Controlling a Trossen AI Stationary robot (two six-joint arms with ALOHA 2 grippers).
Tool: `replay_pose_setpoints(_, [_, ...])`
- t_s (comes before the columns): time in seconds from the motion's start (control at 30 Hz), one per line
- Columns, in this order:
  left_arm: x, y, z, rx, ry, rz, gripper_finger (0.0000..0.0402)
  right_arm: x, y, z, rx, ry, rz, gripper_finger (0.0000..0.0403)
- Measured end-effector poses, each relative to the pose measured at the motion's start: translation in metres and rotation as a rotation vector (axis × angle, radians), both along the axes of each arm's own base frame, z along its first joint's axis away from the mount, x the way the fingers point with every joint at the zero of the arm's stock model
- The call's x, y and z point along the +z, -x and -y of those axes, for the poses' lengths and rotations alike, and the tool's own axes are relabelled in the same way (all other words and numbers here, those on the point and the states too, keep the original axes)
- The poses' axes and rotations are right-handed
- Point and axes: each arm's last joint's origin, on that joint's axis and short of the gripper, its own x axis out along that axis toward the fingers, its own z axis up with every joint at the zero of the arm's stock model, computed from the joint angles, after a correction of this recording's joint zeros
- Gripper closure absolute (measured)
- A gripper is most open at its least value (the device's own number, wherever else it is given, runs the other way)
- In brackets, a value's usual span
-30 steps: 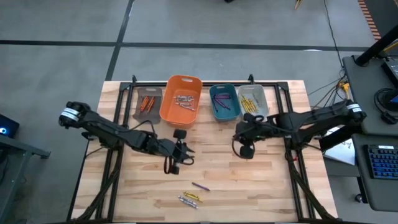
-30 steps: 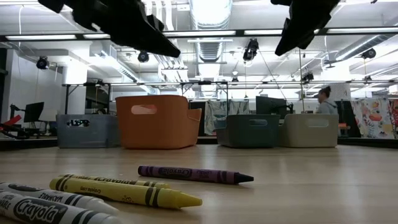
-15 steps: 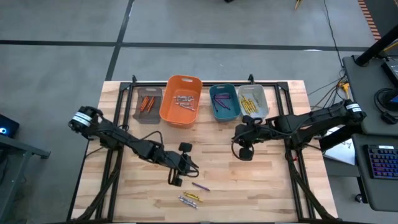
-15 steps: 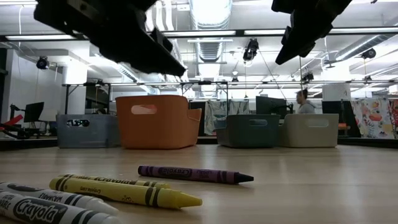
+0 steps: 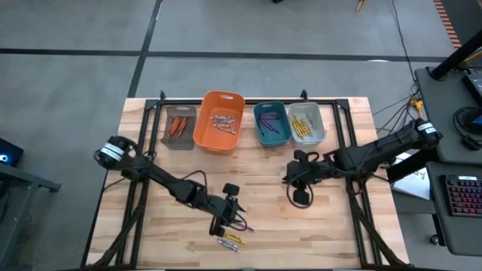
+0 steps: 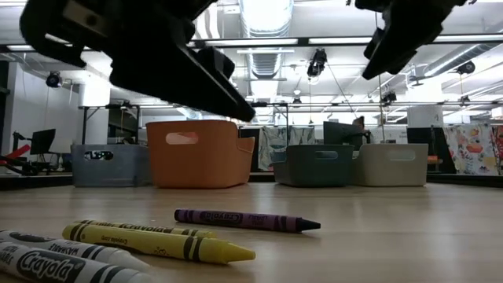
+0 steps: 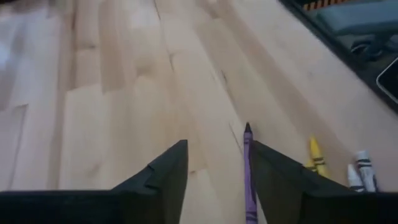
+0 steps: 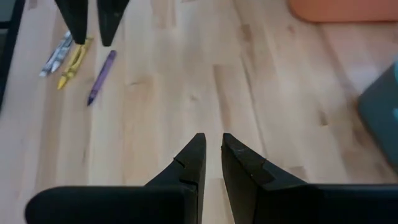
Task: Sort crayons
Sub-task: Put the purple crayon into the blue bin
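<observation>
Five crayons lie flat on the wooden table near its front edge: a purple one (image 5: pixel 242 225) (image 7: pixel 248 168), two yellow ones (image 5: pixel 233 238) (image 6: pixel 157 242) and two greyish-white ones (image 5: pixel 224 242) (image 6: pixel 47 263). My left gripper (image 5: pixel 230 217) (image 7: pixel 217 144) hovers open just above them, slanting down. In the left wrist view the purple crayon lies between its fingers, close beside one of them and untouched. My right gripper (image 5: pixel 295 179) (image 8: pixel 210 146) hangs over the table's middle right, shut and empty.
Four bins stand in a row along the far edge: a brown-grey one (image 5: pixel 179 126) with orange crayons, an orange one (image 5: pixel 219 120), a teal one (image 5: pixel 271 124) and a pale grey one (image 5: pixel 306 123) with yellow crayons. Bare wood lies between the bins and the loose crayons.
My left gripper has travelled from the table's middle toward the near edge and a little right, sinking toward the loose crayons. My right gripper has drifted slightly toward the near edge. The crayons have not moved.
</observation>
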Motion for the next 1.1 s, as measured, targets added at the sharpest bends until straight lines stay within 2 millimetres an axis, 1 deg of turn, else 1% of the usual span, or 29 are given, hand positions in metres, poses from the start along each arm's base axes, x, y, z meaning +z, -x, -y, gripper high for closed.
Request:
replay_pose_setpoints(0.1, [-0.006, -0.005, 0.006, 0.002, 0.008, -0.017, 0.0231, -0.003, 0.001, -0.009, 0.017, -0.023, 0.017, 0.036])
replay_pose_setpoints(0.17, [-0.012, -0.007, 0.009, 0.014, 0.024, -0.038, 0.0228, -0.005, 0.002, -0.015, 0.034, -0.028, 0.026, 0.036])
replay_pose_setpoints(0.27, [-0.024, -0.009, 0.012, 0.03, 0.035, -0.08, 0.0231, -0.006, 0.003, -0.023, 0.048, -0.016, 0.038, 0.036])
replay_pose_setpoints(0.5, [-0.037, -0.01, 0.02, 0.044, 0.056, -0.119, 0.024, -0.007, 0.006, -0.036, 0.056, -0.038, 0.052, 0.036])
replay_pose_setpoints(0.8, [-0.05, -0.006, 0.03, 0.049, 0.048, -0.143, 0.024, -0.014, 0.008, -0.047, 0.079, -0.01, 0.034, 0.036])
replay_pose_setpoints(1.1, [-0.053, -0.005, 0.029, 0.141, 0.01, -0.127, 0.0249, -0.032, -0.002, -0.053, 0.078, 0.024, -0.026, 0.036])
